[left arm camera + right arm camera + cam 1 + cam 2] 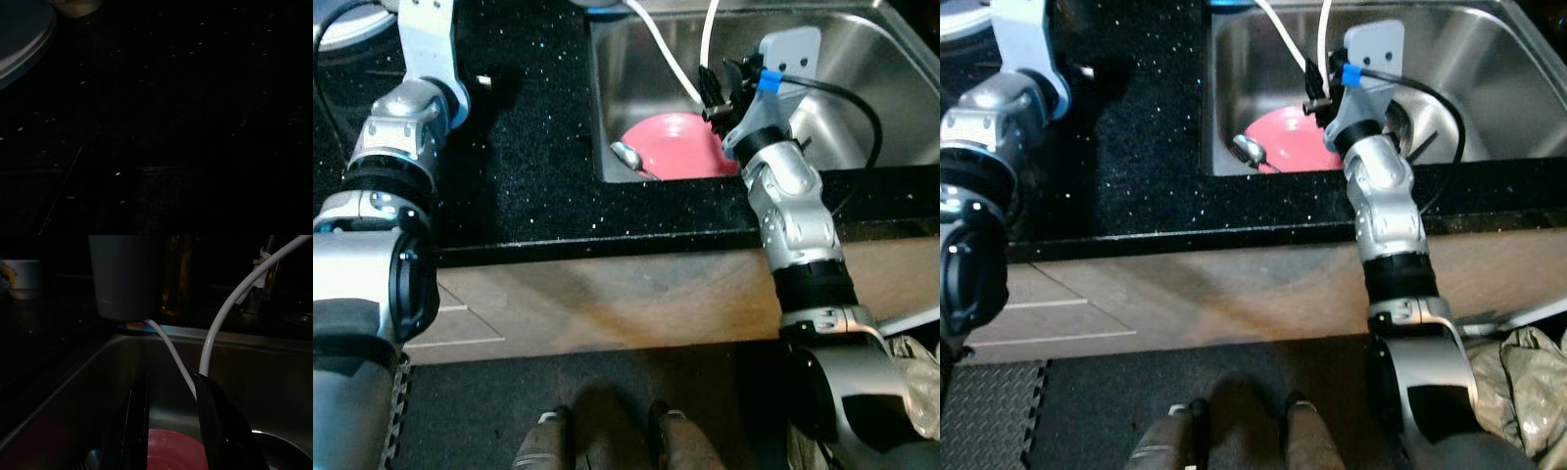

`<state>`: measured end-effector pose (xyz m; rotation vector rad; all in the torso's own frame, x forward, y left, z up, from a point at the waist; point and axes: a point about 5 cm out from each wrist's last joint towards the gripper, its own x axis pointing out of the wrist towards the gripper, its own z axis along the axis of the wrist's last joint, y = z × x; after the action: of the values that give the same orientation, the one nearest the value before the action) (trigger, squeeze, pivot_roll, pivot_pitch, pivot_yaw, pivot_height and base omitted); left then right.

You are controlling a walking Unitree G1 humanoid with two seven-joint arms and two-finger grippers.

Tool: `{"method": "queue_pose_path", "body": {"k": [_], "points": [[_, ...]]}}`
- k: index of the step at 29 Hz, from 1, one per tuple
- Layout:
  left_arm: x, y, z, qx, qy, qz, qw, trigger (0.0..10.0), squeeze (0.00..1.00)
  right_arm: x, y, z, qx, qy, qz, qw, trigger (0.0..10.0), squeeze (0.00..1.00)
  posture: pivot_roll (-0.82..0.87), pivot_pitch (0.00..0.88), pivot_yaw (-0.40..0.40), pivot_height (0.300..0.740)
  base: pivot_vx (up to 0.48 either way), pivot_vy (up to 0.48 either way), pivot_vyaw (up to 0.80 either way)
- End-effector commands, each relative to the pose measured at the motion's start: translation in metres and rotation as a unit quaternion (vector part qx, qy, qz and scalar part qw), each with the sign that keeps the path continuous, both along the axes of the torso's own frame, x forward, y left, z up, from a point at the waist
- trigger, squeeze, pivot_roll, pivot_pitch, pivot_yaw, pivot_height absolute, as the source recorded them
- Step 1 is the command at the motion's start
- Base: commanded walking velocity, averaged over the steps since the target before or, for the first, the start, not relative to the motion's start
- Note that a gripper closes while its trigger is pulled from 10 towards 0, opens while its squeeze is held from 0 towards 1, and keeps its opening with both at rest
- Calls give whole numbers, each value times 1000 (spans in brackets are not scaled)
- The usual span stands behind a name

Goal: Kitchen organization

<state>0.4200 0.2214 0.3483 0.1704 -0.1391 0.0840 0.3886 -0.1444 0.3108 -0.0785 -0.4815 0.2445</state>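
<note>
While your right claw (171,431) hangs above the stainless sink (862,69), its two black fingers (131,431) stand a moderate gap apart and hold nothing. Two white cables (215,333) run down past them, one crossing the gap between the fingers; they are not gripped. Below and just beyond the fingertips lies a pink bowl (675,147) on the sink floor, at the corner nearest the counter (529,147). A metal spoon (628,157) rests at the bowl's left rim, touching it or just beside it; which one cannot be settled.

Judged from this, the step in hand is the approach to the bowl, not yet a grasp. Your next move calls for lowering the claw to the bowl's rim, setting one finger inside and one outside, and keeping the cables clear of the closing fingers.

The bowl reads as smooth, shallow and upright, probably plastic; a slippery rim is likely if it is wet.

Your left claw sits well apart over the black speckled counter, near a pale plate edge (24,39); whether its fingers are apart or together cannot be told.
</note>
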Motion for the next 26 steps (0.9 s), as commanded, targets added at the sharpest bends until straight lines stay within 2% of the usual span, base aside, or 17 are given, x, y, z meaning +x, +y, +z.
{"method": "queue_pose_path", "body": {"k": [1, 7, 8, 9, 10, 11, 14, 17, 21, 22, 23, 26], "points": [[1, 6, -15, 11, 44, 23, 999, 10000, 0, 1, 0, -6, -4, 10, 1, 1000, 10000, 0, 15, 381, 6, 740, 0, 0, 0], [0, 10, -12, -21, 65, 34, 997, 10000, 0, 2, 1, -5, -4, 12, 2, 1000, 10000, 0, 9, 382, 8, 740, 0, 0, 0], [-1, 10, -13, -9, 94, 24, 995, 10000, 0, 3, 0, -4, -7, 12, 3, 1000, 10000, 0, 7, 378, 7, 740, 0, 0, 0], [-1, 10, -13, -9, 94, 24, 995, 10000, 0, 3, 0, -4, -7, 12, 3, 1000, 10000, 0, 7, 378, 7, 740, 0, 0, 0], [-1, 9, -10, 7, 111, 14, 994, 10000, 0, 3, -1, -2, -10, 11, 4, 1000, 10000, 0, 9, 378, 7, 740, 0, 0, 0], [-2, 9, -8, 41, 129, 3, 991, 10000, 0, 4, -2, 0, -12, 11, 5, 1000, 10000, 0, 9, 375, 5, 740, 0, 0, 0], [-3, 8, -8, 58, 147, -11, 987, 10000, 0, 4, -2, 1, -12, 11, 6, 1000, 10000, 0, 10, 371, 4, 740, 0, 0, 0], [-6, 8, -9, 100, 196, -58, 974, 10000, 0, 5, -3, 4, -14, 10, 8, 1000, 10000, 0, 14, 367, 3, 740, 0, 0, 0], [-8, 9, -8, 124, 215, -86, 965, 10000, 0, 6, -4, 5, -15, 10, 9, 1000, 10000, 0, 17, 365, 1, 740, 0, 0, 0], [-9, 7, -7, 135, 225, -111, 959, 10000, 0, 6, -4, 5, -15, 10, 10, 1000, 10000, 0, 17, 365, 0, 740, 0, 0, 0], [-11, 2, -6, 144, 236, -154, 948, 10000, 0, 6, -5, 5, -16, 9, 11, 1000, 10000, 0, 17, 363, -4, 740, 0, 0, 0], [-14, -11, -6, 174, 260, -240, 919, 10000, 0, 6, -5, 7, -19, 7, 13, 1000, 10000, 0, 21, 361, -9, 740, 0, 0, 0]]}}
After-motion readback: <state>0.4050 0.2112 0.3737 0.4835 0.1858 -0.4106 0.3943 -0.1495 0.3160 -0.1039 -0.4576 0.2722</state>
